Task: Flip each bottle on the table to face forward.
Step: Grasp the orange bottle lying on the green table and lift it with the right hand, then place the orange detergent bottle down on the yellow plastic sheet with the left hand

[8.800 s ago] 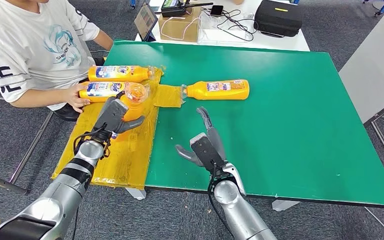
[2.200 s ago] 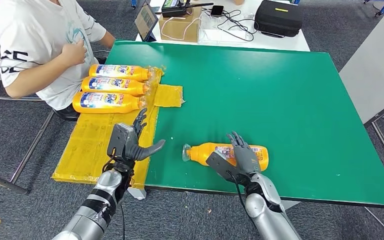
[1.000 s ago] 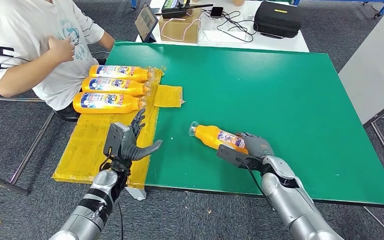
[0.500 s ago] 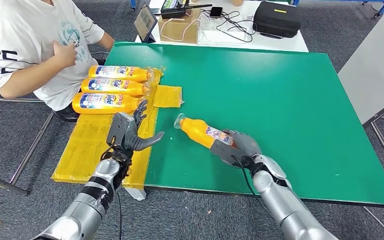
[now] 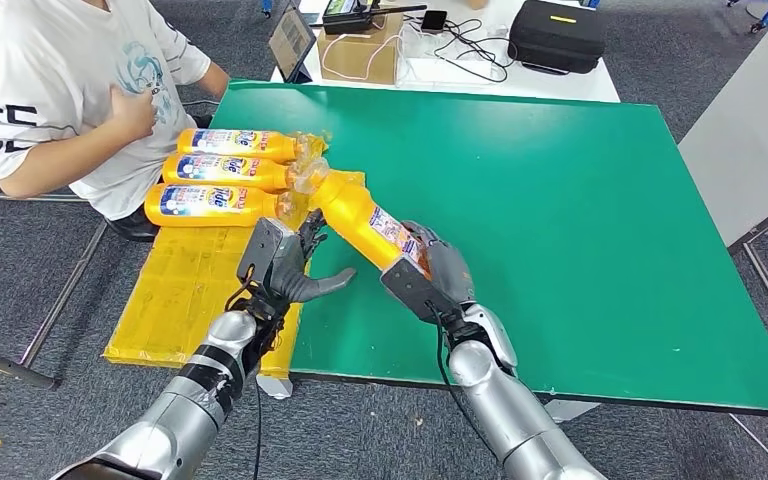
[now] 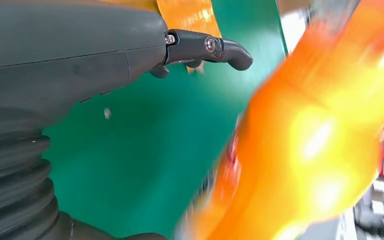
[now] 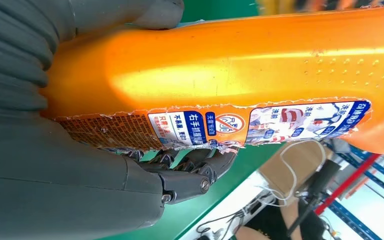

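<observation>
Person (image 5: 50, 90): seated at the far left in a white printed shirt, one hand raised to the chest.
Mat (image 5: 185, 300): yellow sheet over the table's left edge, reaching past the near-left corner.
Row (image 5: 225, 175): three orange bottles lying side by side on the mat's far end, blue-and-white labels up, necks pointing right.
Left hand (image 5: 285, 268): raised over the line where mat meets table, fingers spread, thumb stretched toward the right, nothing held; palm turned toward the held bottle, just beside it, contact not clear. In the left wrist view, dark fingertip (image 6: 227, 50) seen over green, with the bottle a blurred orange mass close by.
Bottle (image 5: 360, 220): lifted off the table, tilted, neck up and toward the far left near the row's necks, base down in the right hand; label strip along the side facing right.
Right hand (image 5: 428, 280): wrapped round the bottle's lower end, fingers (image 7: 190, 170) curled under the label edge, thumb on the opposite side.
Table (image 5: 560, 220): green top, bare across the middle and right.
Far bench (image 5: 480, 70): white surface with a cardboard box (image 5: 360, 50), cables, a black case (image 5: 557, 35) and a tablet (image 5: 290, 40).
</observation>
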`<state>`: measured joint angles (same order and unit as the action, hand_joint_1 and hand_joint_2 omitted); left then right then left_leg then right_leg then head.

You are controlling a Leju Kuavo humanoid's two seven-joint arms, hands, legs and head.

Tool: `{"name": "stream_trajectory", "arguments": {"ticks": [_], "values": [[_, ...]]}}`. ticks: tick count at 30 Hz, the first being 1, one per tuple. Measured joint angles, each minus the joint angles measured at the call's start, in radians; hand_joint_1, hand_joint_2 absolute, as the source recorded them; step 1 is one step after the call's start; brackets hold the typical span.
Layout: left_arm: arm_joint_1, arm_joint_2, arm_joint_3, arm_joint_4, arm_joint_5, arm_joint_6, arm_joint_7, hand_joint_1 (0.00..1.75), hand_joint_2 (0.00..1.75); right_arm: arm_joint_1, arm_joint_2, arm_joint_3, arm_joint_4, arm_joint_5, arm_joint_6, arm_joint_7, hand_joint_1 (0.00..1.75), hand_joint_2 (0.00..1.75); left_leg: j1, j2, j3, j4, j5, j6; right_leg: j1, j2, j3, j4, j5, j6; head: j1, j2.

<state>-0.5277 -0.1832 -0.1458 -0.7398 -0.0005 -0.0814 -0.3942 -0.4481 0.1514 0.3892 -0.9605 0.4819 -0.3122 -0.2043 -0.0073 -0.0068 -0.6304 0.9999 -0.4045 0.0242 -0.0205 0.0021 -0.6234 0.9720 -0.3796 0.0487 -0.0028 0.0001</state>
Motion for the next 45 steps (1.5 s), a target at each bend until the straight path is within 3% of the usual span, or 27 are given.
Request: {"name": "stream_trajectory", "arguments": {"ticks": [8,15,27,45], "values": [[-0.013,-0.018,-0.031,0.006,0.101,-0.099,0.037,0.0,1.75,-0.009,0.057,0.015,0.011,-0.024,0.008,-0.029,1.75,1.75,0.0,0.0,0.0,0.0,0.0,0.0,0.0,0.0,0.0,0.0,0.0,0.0,0.0,0.0],[-0.015,-0.019,-0.05,0.005,0.171,-0.137,0.055,0.0,1.75,-0.011,0.075,0.035,0.036,-0.046,0.027,-0.044,1.75,1.75,0.0,0.0,-0.001,0.0,0.0,0.0,0.0,0.0,-0.001,0.0,0.0,0.0,0.0,0.0],[0.01,-0.016,-0.061,-0.022,0.226,-0.13,0.068,0.0,1.75,-0.011,0.105,0.067,0.102,-0.046,0.043,-0.061,1.75,1.75,0.0,0.0,-0.001,0.0,0.0,0.0,0.0,0.0,-0.001,0.0,0.0,0.0,0.0,0.0],[0.047,0.004,-0.061,-0.046,0.308,-0.13,0.09,0.0,1.75,-0.039,0.109,0.126,0.18,0.033,0.042,-0.02,1.75,1.75,0.0,0.001,-0.001,0.0,0.0,0.0,0.0,0.0,-0.002,0.0,0.0,0.0,0.0,0.0]]}}
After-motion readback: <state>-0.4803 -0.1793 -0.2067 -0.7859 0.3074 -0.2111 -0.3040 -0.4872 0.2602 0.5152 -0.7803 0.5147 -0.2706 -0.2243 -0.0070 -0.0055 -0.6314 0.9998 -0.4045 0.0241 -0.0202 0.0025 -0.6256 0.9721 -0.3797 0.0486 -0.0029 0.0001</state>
